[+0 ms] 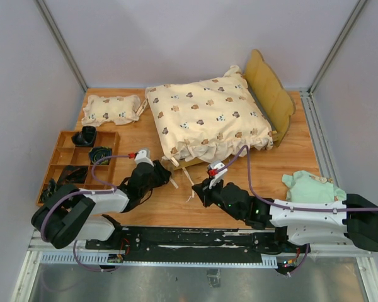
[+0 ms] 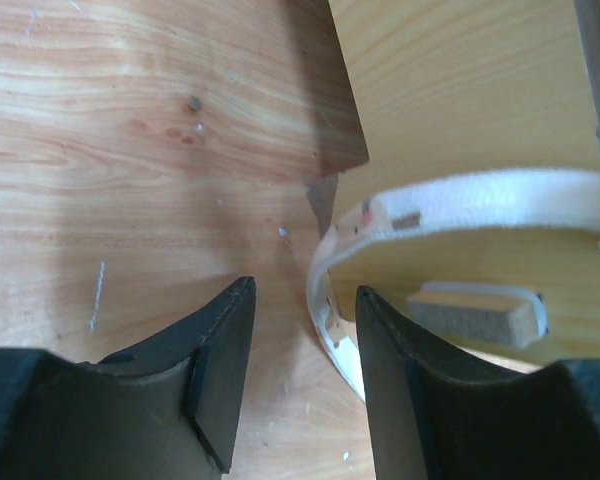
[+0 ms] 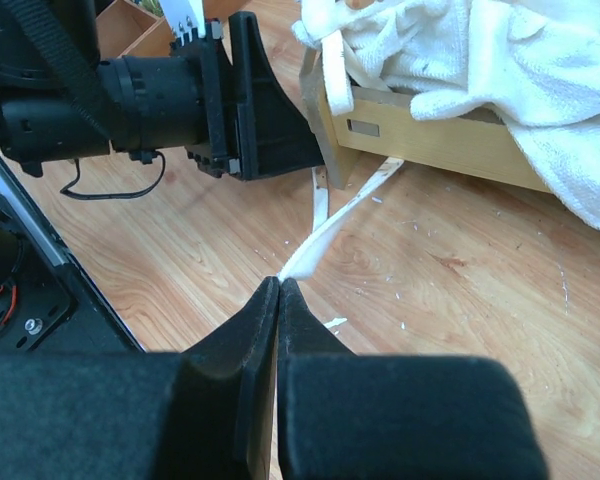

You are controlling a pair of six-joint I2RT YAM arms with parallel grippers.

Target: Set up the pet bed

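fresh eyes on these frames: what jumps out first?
A big cream bear-print quilt covers the pet bed at back centre, its wavy headboard standing at the right end. Both arms reach to the bed's near edge: the right arm has its jaws shut on a white ribbon, and the left arm has its jaws open around a white strap.

Left gripper point(image 2: 300, 300) low with jaws half apart, right gripper point(image 3: 280, 283) raised, jaws pressed together
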